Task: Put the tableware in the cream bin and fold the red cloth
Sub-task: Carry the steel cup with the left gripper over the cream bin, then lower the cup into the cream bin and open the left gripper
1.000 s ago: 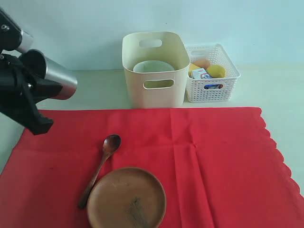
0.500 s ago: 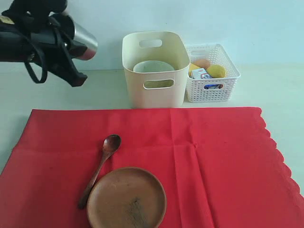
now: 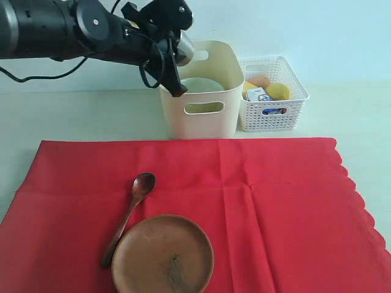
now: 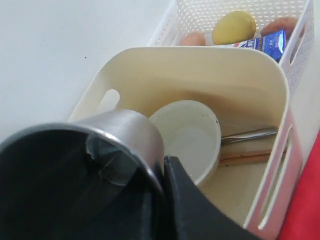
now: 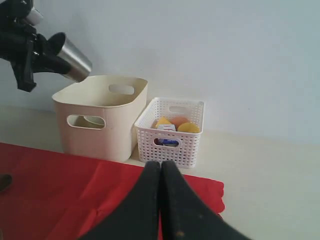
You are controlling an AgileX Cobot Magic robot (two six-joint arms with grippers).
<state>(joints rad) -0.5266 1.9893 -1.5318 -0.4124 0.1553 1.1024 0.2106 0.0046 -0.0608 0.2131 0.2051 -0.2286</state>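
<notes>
My left gripper (image 3: 172, 64) is shut on the rim of the steel cup (image 3: 185, 47), which hangs tilted over the left rim of the cream bin (image 3: 201, 116). In the left wrist view the cup (image 4: 125, 135) hangs above the pale bowl (image 4: 192, 137) inside the bin (image 4: 280, 90). The wooden spoon (image 3: 129, 213) and the brown plate (image 3: 163, 255) lie on the spread red cloth (image 3: 275, 213). My right gripper (image 5: 160, 167) is shut and empty, over the cloth's edge (image 5: 50, 185), outside the exterior view.
A white lattice basket (image 3: 272, 113) with a lemon (image 3: 278, 91), a milk carton and other food stands right of the bin. Long thin utensils (image 4: 247, 135) lie beside the bowl in the bin. A pale wall rises behind both containers.
The left arm has swung back and to the right with the cup, from the table's left side to over the bin's rim. Spoon, plate and cloth have not moved.
</notes>
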